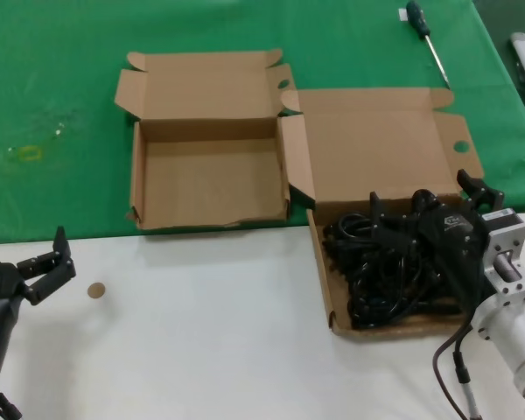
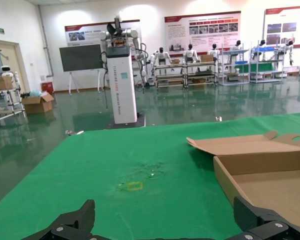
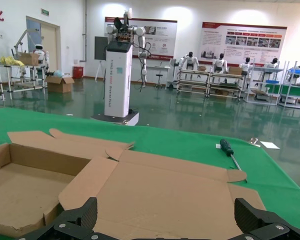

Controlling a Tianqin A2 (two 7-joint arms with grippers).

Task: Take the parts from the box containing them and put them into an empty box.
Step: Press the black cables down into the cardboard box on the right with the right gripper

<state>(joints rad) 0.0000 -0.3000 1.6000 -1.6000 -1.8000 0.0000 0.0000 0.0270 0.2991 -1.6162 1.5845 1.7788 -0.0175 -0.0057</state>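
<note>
Directly under spread-fingered right gripper (image 1: 402,223): cords (image 1: 376,271) in full box (image 1: 332,289); left gripper (image 1: 48,262) splayed, far off.

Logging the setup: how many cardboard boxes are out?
2: the empty box on the green cloth, and the box of cords beside it toward the robot's right.
</note>
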